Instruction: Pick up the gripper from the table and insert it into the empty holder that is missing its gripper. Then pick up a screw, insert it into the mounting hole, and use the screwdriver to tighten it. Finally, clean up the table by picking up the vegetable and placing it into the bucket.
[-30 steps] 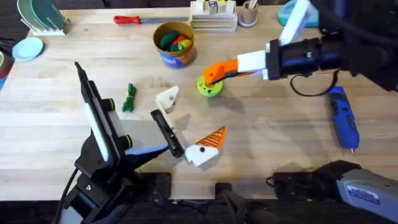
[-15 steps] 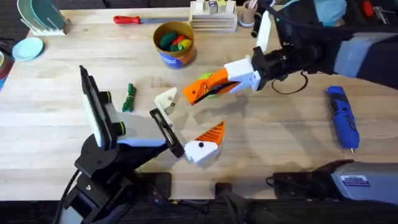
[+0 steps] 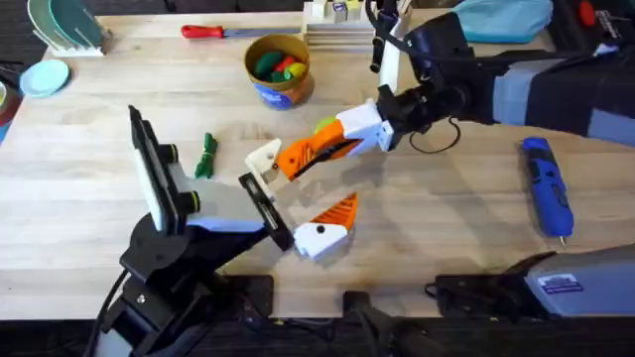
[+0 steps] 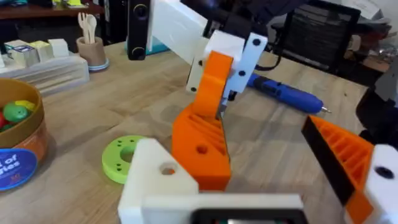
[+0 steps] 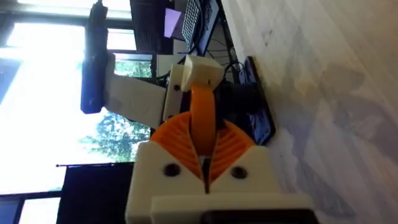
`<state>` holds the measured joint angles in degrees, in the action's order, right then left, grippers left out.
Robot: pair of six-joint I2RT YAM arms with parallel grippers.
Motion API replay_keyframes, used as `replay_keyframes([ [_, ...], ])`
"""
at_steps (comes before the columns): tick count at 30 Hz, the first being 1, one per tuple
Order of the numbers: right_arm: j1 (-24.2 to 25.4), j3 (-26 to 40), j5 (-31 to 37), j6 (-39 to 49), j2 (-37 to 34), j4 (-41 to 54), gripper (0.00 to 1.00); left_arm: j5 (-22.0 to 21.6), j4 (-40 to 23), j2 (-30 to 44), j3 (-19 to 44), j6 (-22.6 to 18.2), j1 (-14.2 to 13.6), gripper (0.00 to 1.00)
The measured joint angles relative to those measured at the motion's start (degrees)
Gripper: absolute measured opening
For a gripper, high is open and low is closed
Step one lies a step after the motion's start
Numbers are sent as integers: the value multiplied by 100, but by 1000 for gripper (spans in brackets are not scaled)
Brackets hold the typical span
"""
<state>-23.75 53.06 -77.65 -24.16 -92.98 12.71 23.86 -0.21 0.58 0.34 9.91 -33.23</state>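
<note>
My right gripper (image 3: 332,147) (image 5: 204,158) is shut on the gripper (image 3: 296,159) (image 4: 200,149) (image 5: 202,121), a small orange ribbed wedge. The wedge hangs right beside the holder (image 3: 266,156) (image 4: 155,180), a cream-white block that is one finger of my open left gripper (image 3: 295,196) (image 4: 245,158). A round hole (image 4: 168,169) shows on the holder's face. The blue screwdriver (image 3: 547,188) (image 4: 286,96) lies at the right. Left of the holder lies the dark-green vegetable (image 3: 205,156). The yellow-orange bucket (image 3: 279,71) (image 4: 15,155) stands at the back. The screw is out of view.
A lime-green disc with holes (image 3: 324,126) (image 4: 121,158) lies just behind the wedge. A red-handled screwdriver (image 3: 203,32) and a box tray (image 3: 340,30) sit along the far edge, with a pale cup (image 4: 93,53) beside them. Blue dishes (image 3: 45,76) are at the far left.
My right arm has carried the orange wedge left and nearer, from over the lime-green disc to right beside the holder. The left arm has barely shifted.
</note>
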Motion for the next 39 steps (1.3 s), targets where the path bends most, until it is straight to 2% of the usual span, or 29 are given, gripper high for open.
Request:
replay_keyframes([
  [9,-115,0,215,-607,-5,-417,7,-163,-11,0,-2,4,0,991],
  [17,-436,0,857,-1395,-94,-1289,7,-643,-130,2,-9,88,95,991],
  [20,-757,0,1185,-1785,-168,-1753,6,-574,-131,11,-9,125,69,991],
  [24,-950,2,1581,-2154,-279,-2210,6,-728,-161,11,-9,194,94,991],
  [33,-1103,2,1853,-2521,-464,-2494,10,-982,-260,13,-11,369,125,991],
  [39,-1120,2,1810,-2571,-492,-2559,268,-1017,-228,11,-9,352,122,991],
])
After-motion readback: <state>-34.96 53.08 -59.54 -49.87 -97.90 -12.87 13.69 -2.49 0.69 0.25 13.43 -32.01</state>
